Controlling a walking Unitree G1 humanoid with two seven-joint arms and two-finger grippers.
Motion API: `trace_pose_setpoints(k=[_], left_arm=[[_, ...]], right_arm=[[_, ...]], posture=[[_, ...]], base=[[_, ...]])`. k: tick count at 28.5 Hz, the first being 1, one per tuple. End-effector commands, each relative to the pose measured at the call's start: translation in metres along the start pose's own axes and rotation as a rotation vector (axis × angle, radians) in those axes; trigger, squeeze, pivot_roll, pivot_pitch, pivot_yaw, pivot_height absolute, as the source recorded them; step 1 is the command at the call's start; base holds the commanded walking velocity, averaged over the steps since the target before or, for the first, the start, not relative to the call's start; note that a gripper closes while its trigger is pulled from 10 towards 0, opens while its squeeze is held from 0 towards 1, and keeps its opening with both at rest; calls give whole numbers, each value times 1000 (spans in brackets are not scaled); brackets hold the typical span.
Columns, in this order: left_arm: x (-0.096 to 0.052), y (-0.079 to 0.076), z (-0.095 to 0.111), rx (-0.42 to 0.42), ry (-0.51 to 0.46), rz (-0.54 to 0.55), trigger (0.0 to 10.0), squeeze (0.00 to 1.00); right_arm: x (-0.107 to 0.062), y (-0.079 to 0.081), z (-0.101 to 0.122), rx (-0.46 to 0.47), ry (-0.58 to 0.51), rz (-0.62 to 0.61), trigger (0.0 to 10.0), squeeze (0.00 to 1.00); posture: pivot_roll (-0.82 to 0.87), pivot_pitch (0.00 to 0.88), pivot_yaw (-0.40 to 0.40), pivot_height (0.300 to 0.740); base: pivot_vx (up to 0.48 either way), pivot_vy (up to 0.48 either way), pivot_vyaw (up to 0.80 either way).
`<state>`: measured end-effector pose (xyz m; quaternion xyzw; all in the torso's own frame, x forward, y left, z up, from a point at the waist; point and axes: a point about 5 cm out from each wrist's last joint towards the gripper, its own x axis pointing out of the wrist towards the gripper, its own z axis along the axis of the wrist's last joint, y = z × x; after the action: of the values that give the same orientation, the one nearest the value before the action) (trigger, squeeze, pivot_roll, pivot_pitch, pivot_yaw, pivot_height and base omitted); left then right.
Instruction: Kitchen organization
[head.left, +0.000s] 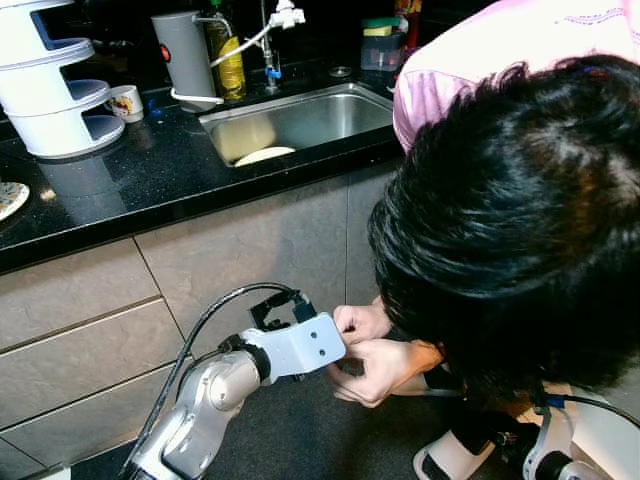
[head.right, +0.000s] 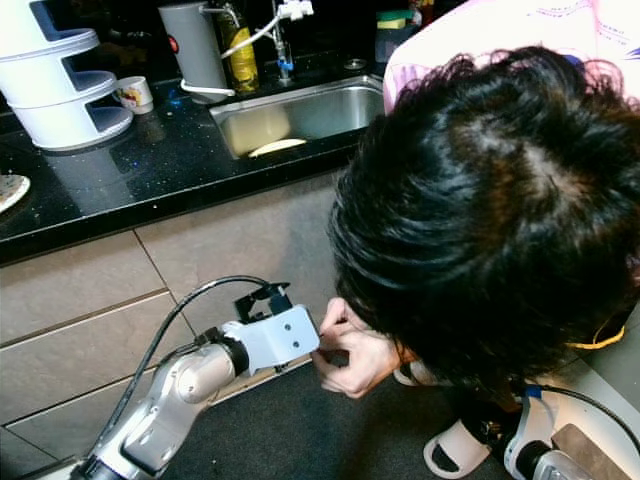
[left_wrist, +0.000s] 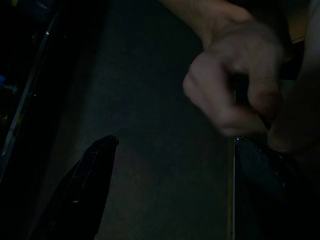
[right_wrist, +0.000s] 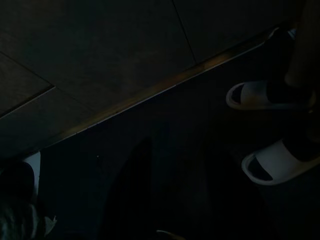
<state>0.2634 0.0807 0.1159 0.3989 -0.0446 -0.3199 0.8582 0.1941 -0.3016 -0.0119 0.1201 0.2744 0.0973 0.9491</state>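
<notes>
— What do the head views show?
— The left pincer (head.left: 335, 345) is low before the grey cabinet (head.left: 250, 250). A person (head.left: 510, 210) bends over it, and the person's hands (head.left: 370, 350) are at its tip. Above and behind the pincer are the black counter (head.left: 130, 190), the sink (head.left: 300, 120) and a white rack (head.left: 50, 90).
— And the left wrist view?
— It is dark. The two black fingers (left_wrist: 82, 185) stand wide apart with nothing between them; a hand (left_wrist: 235, 85) touches the far one.
— The right wrist view?
— Very dark. White slippers (right_wrist: 260, 95) on the floor. I cannot tell the right pincer's state.
</notes>
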Motion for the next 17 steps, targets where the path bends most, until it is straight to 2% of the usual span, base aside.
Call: trace_pose_setpoints(k=[1, 17], left_arm=[[-2, 2, -3, 12, 15, -6, 10000, 0], [-2, 3, -4, 12, 16, -6, 10000, 0]], right_arm=[[2, 3, 0, 0, 3, 10, 10000, 0], [3, 4, 1, -1, 1, 14, 10000, 0]], posture=[[-60, 0, 38, 740], [-60, 0, 35, 740]], base=[[0, 0, 0], [0, 0, 0]])
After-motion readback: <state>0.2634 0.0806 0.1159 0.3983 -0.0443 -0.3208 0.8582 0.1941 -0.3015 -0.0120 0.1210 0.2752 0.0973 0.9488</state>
